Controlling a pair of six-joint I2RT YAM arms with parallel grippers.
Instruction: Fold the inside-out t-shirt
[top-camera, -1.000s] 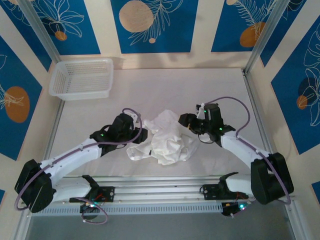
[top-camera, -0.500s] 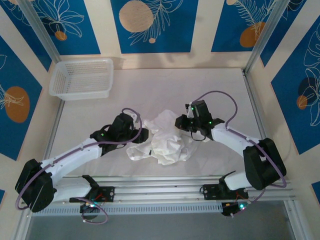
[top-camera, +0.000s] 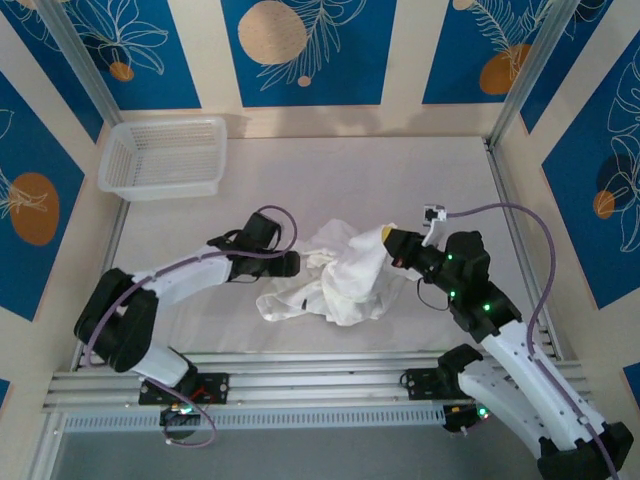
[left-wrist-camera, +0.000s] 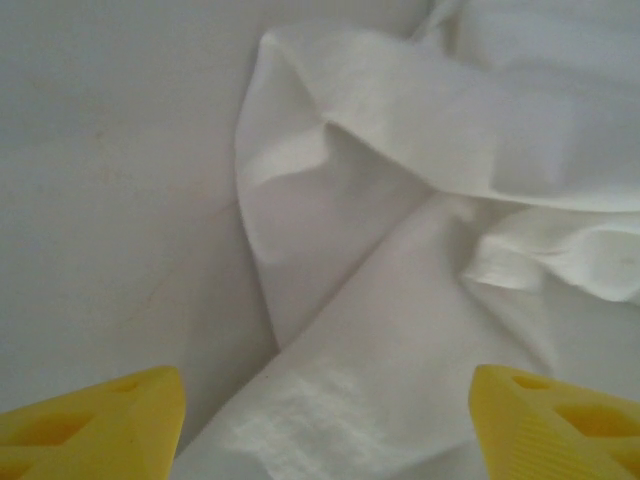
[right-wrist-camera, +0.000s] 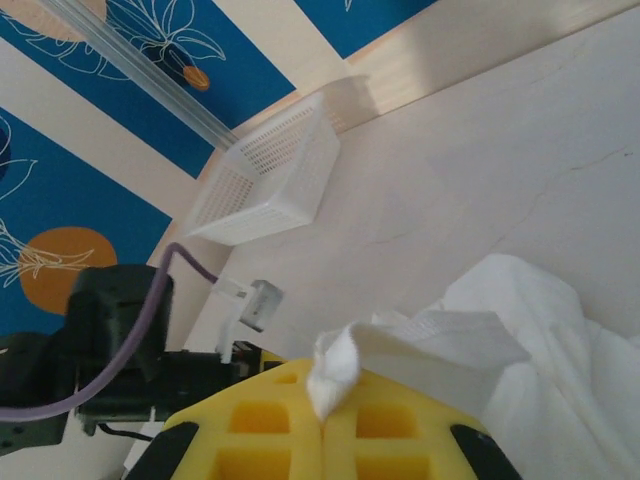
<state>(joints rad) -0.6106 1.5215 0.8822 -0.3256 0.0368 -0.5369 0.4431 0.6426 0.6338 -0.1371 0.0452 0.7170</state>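
- The t-shirt (top-camera: 335, 285) lies crumpled in a wrinkled heap on the table (top-camera: 350, 170), toward the near edge and between the two arms.
- In the top view, the right gripper (top-camera: 386, 238) is at the heap's upper right edge, with a ridge of cloth rising up to it.
- In the right wrist view, the right gripper (right-wrist-camera: 325, 425) has its yellow fingers (right-wrist-camera: 260, 430) pressed together on a small fold of the t-shirt (right-wrist-camera: 545, 370). A tuft of cloth sticks out above the seam between them.
- The left gripper (top-camera: 285, 264) is at the heap's left edge in the top view.
- In the left wrist view, the left gripper (left-wrist-camera: 325, 390) has its yellow fingers (left-wrist-camera: 95, 415) spread wide, one on each side of a thick fold of t-shirt (left-wrist-camera: 400, 300). Whether they touch the cloth cannot be told.
- A basket (top-camera: 165, 155) stands in the far left corner, well apart from the t-shirt.
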